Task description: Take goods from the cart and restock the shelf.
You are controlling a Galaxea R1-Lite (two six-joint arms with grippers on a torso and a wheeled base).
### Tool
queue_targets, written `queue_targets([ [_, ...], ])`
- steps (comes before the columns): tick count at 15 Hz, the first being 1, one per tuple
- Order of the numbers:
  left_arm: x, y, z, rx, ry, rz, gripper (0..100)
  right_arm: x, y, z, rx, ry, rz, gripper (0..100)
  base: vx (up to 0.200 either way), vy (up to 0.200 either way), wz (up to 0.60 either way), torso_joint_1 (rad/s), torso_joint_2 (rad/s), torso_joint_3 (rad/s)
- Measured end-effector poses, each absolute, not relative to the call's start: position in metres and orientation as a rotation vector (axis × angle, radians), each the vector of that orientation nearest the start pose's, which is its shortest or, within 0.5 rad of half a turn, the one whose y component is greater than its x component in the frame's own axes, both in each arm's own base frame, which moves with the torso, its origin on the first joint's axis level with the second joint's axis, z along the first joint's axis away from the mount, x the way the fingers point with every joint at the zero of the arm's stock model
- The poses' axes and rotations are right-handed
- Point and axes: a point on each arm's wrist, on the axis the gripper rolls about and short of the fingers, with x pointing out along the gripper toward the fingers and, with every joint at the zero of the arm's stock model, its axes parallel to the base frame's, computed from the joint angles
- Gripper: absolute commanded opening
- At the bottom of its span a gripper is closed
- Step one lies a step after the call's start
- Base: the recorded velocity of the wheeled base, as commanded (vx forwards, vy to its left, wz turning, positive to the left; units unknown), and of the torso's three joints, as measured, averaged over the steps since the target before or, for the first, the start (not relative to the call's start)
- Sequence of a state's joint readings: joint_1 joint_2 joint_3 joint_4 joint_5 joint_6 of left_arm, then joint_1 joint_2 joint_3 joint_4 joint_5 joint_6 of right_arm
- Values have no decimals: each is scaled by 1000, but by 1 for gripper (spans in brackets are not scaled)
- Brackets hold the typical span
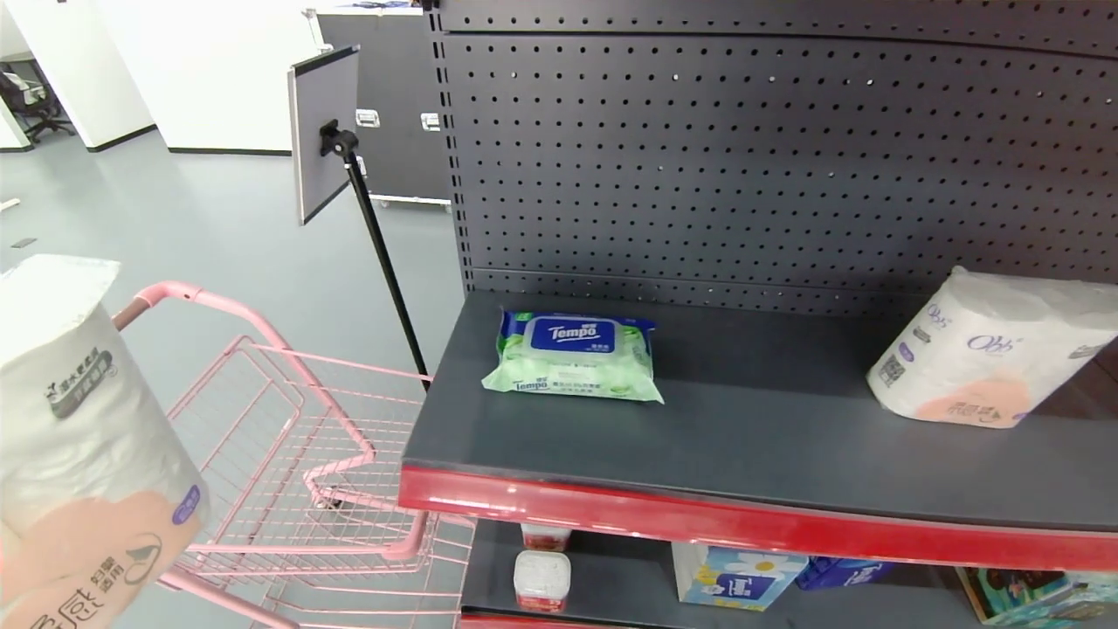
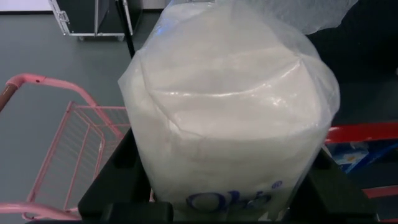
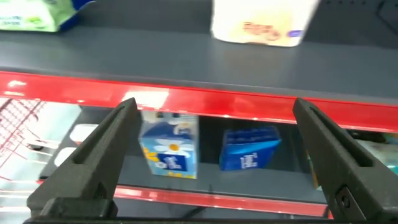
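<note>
- Left gripper (image 2: pixel 224 143) is clamped on a toilet roll pack (image 2: pixel 230 118); you can see its dark fingers (image 2: pixel 115 171) pressed against both sides of the plastic wrap.
- Your head view puts that pack at 8 o'clock, upright, with the pink cart (image 1: pixel 288 419) behind it and off the shelf (image 1: pixel 742 437).
- Right gripper (image 3: pixel 214 106) has its 2 fingers (image 3: pixel 93 155) spread wide apart with nothing between them. It hangs in front of the shelf's red front edge (image 1: pixel 742 520).
- On the dark shelf deck you have 2 items. A wet wipes pack (image 1: pixel 572 354) lies flat near the middle of the head view.
- A second toilet roll pack (image 1: pixel 987 349) stands upright at 3 o'clock from the wipes, well apart from them.
- The cart stands at 8 o'clock from the wipes, its basket just beside the shelf's end.
- Below the red edge, toward 6 o'clock, the lower level holds a white jar (image 1: pixel 541 581), a blue tissue box (image 1: pixel 738 577) and a dark blue pack (image 1: pixel 843 572) in a row.
- At 11 o'clock, a grey sign board (image 1: pixel 323 131) sits on a slanted black pole.
</note>
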State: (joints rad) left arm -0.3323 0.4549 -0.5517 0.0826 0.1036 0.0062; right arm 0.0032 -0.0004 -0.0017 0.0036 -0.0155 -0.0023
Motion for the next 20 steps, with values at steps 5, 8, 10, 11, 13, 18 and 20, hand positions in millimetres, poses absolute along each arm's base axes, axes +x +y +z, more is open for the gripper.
queue_targets([
  [5,0,2,225,4,-14,-230,0,-23,0,76,-3,1,-12,100,0,-200,0,3,0,1],
  [8,0,2,226,4,-15,-229,0,-23,0,76,-3,1,-13,100,0,-200,0,1,6,-1],
  [10,1,2,226,5,-15,-230,0,-23,0,76,-3,2,-13,100,0,-200,0,5,2,0],
  [11,1,2,226,5,-13,-230,0,-23,0,76,-3,1,-13,100,0,-200,0,7,7,2],
  [13,2,2,226,6,-11,-230,0,-23,0,76,-3,1,-12,100,0,-200,0,2,5,5],
  [18,2,2,226,8,-9,-231,0,-23,0,76,-2,1,-13,100,0,-200,0,2,4,0],
  [20,2,2,226,24,-11,-230,0,-23,0,76,-2,5,-12,100,0,-200,0,2,0,-2],
])
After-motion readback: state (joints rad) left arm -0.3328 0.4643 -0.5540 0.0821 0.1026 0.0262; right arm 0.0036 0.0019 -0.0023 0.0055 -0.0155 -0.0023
